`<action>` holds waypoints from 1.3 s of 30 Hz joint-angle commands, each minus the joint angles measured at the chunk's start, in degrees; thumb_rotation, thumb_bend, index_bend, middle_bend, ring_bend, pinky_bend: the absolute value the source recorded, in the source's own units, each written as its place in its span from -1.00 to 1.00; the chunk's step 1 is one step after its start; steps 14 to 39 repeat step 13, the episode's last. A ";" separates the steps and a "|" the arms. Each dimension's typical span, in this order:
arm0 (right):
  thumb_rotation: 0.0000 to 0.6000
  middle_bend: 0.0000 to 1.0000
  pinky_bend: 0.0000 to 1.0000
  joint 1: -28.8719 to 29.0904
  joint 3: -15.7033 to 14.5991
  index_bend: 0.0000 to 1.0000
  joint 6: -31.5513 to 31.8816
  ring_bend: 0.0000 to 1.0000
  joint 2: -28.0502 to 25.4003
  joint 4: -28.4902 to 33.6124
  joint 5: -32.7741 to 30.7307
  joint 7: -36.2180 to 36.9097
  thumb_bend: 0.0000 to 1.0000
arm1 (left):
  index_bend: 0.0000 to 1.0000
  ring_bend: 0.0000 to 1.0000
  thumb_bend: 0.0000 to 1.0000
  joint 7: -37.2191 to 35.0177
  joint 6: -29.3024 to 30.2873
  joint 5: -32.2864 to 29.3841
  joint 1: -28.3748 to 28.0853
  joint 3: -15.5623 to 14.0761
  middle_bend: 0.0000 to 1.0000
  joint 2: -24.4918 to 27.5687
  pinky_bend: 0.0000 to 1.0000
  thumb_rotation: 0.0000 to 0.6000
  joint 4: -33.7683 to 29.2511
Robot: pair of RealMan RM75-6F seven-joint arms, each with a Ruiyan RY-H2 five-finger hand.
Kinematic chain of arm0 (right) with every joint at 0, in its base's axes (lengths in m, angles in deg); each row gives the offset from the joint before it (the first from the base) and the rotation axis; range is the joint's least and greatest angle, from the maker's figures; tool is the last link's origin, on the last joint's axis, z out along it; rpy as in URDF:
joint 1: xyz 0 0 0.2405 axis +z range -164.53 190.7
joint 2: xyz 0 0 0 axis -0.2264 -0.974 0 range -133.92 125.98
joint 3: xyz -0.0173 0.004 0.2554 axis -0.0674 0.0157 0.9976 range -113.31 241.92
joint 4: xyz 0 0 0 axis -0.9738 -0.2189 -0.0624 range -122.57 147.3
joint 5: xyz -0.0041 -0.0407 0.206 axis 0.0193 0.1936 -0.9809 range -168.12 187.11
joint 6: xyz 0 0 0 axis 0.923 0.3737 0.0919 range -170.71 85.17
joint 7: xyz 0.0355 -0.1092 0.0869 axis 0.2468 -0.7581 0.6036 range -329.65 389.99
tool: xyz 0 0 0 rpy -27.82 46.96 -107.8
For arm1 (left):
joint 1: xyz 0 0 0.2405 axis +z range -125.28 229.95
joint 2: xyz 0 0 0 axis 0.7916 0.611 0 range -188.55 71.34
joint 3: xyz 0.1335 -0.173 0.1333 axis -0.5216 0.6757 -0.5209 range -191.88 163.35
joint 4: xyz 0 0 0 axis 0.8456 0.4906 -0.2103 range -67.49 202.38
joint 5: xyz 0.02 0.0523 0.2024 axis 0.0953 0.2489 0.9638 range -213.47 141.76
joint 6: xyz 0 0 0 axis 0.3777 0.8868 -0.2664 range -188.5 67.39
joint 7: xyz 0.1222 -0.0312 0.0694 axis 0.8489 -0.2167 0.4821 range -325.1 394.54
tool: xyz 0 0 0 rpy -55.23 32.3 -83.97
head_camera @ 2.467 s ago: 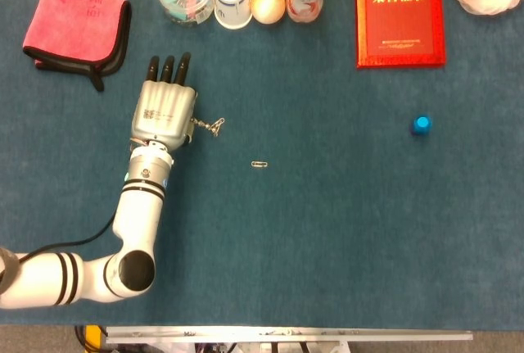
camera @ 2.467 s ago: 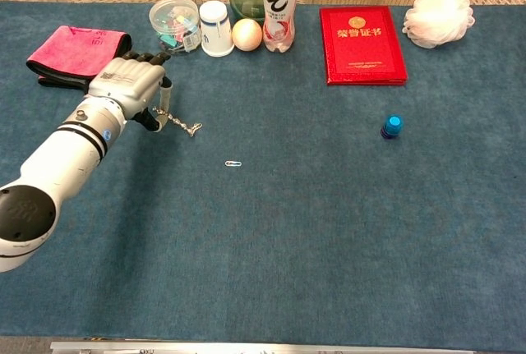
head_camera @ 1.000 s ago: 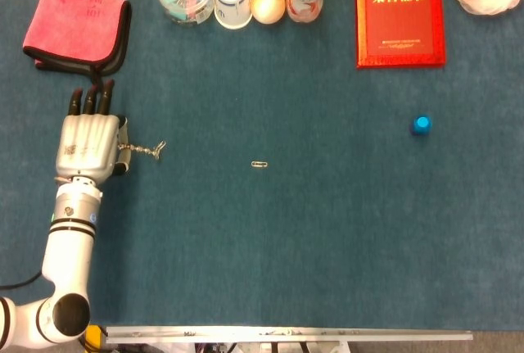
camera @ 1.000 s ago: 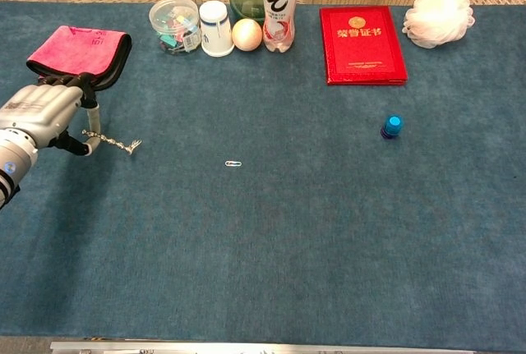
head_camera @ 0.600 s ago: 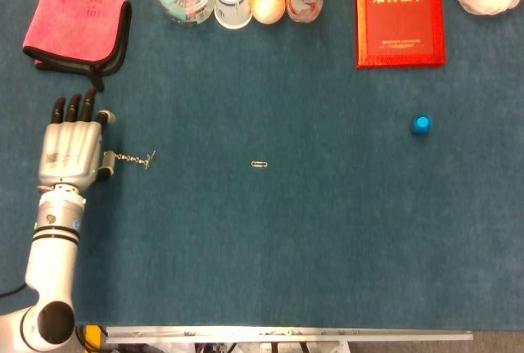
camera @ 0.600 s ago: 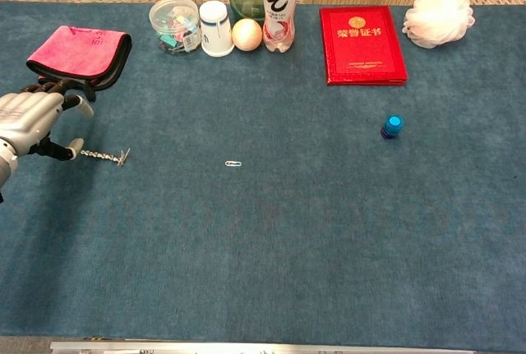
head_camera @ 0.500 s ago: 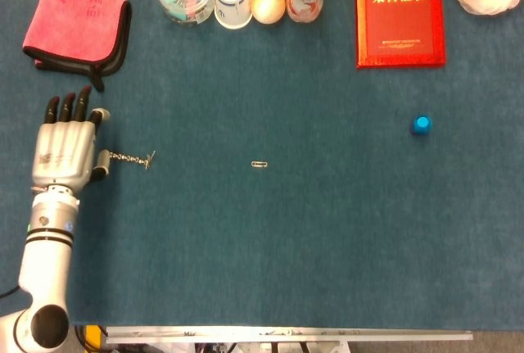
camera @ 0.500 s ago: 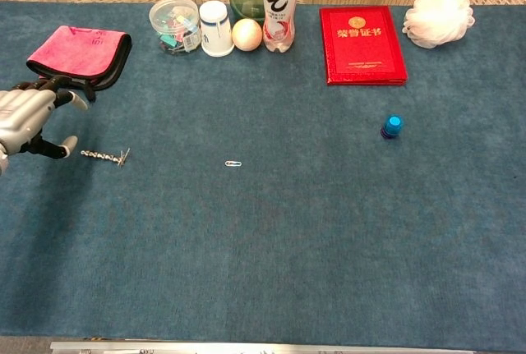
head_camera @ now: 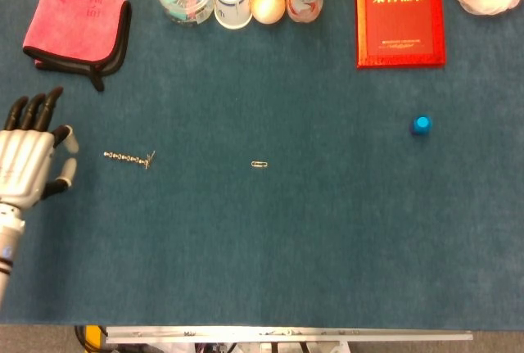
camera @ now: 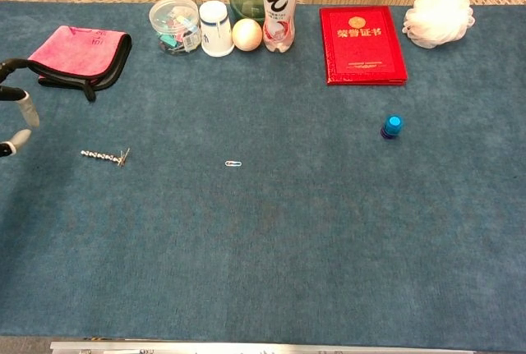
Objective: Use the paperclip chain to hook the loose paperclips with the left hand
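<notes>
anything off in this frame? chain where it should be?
Yes. The paperclip chain lies on the blue cloth by itself, apart from the left hand, which is open at the left edge and holds nothing. The loose paperclip sits unhooked, well to the chain's right. The items along the far edge look orderly.

Overhead head, angled chest (shared tabletop)

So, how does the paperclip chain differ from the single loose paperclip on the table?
The paperclip chain is several small links lying in a line; the loose paperclip is one short piece. The chain lies nearer the open left hand; the loose paperclip lies nearer the table's middle. Both are silvery, lie flat on the blue table, and nothing touches them.
</notes>
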 commanded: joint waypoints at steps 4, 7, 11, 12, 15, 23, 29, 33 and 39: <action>1.00 -0.18 0.11 -0.23 0.12 -0.23 0.20 -0.26 0.70 0.01 -0.29 -1.80 0.73 | 0.01 -1.00 -0.16 -11.58 3.19 7.31 4.10 -0.81 -0.88 3.00 -1.00 1.00 4.55; 1.00 -0.18 0.11 0.06 0.11 -0.23 -0.59 -0.26 1.03 -0.08 -0.52 -2.71 0.73 | 0.03 -1.00 -0.16 -14.83 4.08 9.55 4.78 -0.36 -0.86 3.46 -1.00 1.00 5.49; 1.00 -0.18 0.11 0.95 -0.01 -0.23 -2.75 -0.26 1.45 -0.29 -0.96 -3.41 0.73 | 0.04 -1.00 -0.16 -16.40 2.66 9.25 5.05 0.43 -0.86 3.88 -1.00 1.00 6.27; 1.00 -0.18 0.11 1.15 -0.04 -0.23 -3.34 -0.26 1.47 -0.36 -1.15 -3.59 0.73 | 0.04 -1.00 -0.16 -16.53 2.46 9.08 5.14 0.64 -0.86 3.86 -1.00 1.00 6.39; 1.00 -0.18 0.11 1.39 -0.10 -0.23 -3.94 -0.26 1.44 -0.34 -1.26 -3.95 0.73 | 0.04 -1.00 -0.16 -16.60 2.20 8.98 5.26 0.84 -0.86 3.83 -1.00 1.00 6.52; 1.00 -0.18 0.11 1.39 -0.10 -0.23 -3.94 -0.26 1.44 -0.34 -1.26 -3.95 0.73 | 0.04 -1.00 -0.16 -16.60 2.20 8.98 5.26 0.84 -0.86 3.83 -1.00 1.00 6.52; 1.00 -0.18 0.11 1.39 -0.10 -0.23 -3.94 -0.26 1.44 -0.34 -1.26 -3.95 0.73 | 0.04 -1.00 -0.16 -16.60 2.20 8.98 5.26 0.84 -0.86 3.83 -1.00 1.00 6.52; 1.00 -0.18 0.11 1.39 -0.10 -0.23 -3.94 -0.26 1.44 -0.34 -1.26 -3.95 0.73 | 0.04 -1.00 -0.16 -16.60 2.20 8.98 5.26 0.84 -0.86 3.83 -1.00 1.00 6.52; 1.00 -0.18 0.11 1.39 -0.10 -0.23 -3.94 -0.26 1.44 -0.34 -1.26 -3.95 0.73 | 0.04 -1.00 -0.16 -16.60 2.20 8.98 5.26 0.84 -0.86 3.83 -1.00 1.00 6.52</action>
